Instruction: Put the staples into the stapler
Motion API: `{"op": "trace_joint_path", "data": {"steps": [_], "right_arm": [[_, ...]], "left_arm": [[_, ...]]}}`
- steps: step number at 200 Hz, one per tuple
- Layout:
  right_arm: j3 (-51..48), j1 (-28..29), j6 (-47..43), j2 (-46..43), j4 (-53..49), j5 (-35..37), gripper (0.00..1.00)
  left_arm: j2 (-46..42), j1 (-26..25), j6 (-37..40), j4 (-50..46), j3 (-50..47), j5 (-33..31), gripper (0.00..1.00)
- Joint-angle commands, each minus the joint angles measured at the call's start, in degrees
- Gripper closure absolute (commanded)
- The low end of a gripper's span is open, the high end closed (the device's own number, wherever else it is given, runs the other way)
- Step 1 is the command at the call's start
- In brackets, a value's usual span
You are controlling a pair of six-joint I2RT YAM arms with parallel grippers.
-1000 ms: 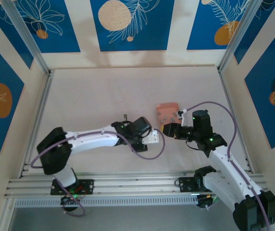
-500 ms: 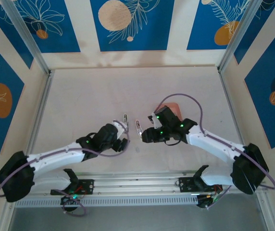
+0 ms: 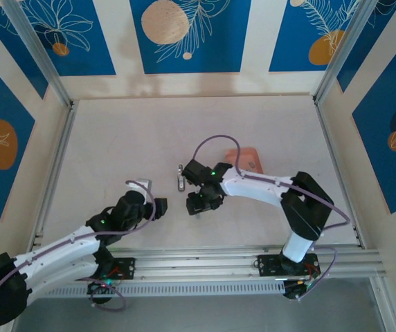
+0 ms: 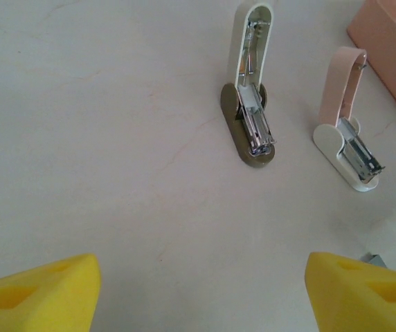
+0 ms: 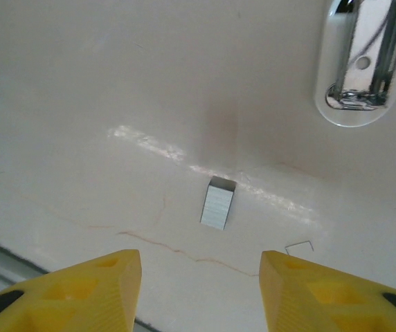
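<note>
Pale tabletop (image 4: 80,138): left claw (image 4: 199,294) gapes empty; right claw (image 5: 199,277) open over staples (image 5: 218,203).

No words, labels, brand marks or numbers can be read anywhere. The open olive-based stapler (image 4: 248,142) and the open pink-lidded stapler (image 4: 345,90) beside it have plain, unmarked shells. The pink tray (image 4: 390,43) to the right of the pink-lidded stapler has a plain wall. The blue wall panels (image 3: 184,34) behind the table carry only drawn leaves and round orange and cream shapes, with no lettering.
</note>
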Motion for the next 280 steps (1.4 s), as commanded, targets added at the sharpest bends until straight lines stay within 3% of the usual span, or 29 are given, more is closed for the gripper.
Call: {"op": "trace_joint_path", "data": {"steps": [1,76,232,280], "right_arm": [[4.06,1.54,0.18,3.79,-6.56,3.14,0.52],[8.74,1.75,0.3,11.42,-8.94,4.21,0.61],[8.53,-0.56,0.21,14.74,-5.04,0.46,0.75],[8.36,-0.7,0.61,15.16,-5.17,-0.55,0.76]], "left_arm": [[-1.84,0.92,-2.35,-1.16,-1.29,-1.23,0.23],[-2.32,1.44,-2.12,-2.29,-1.76,-1.14,0.23],[-1.46,2.26,-1.79,-1.57,-1.75,-0.88,0.24],[-1.36,2.51,-1.74,-1.42,-1.75,-0.88,0.24]]}}
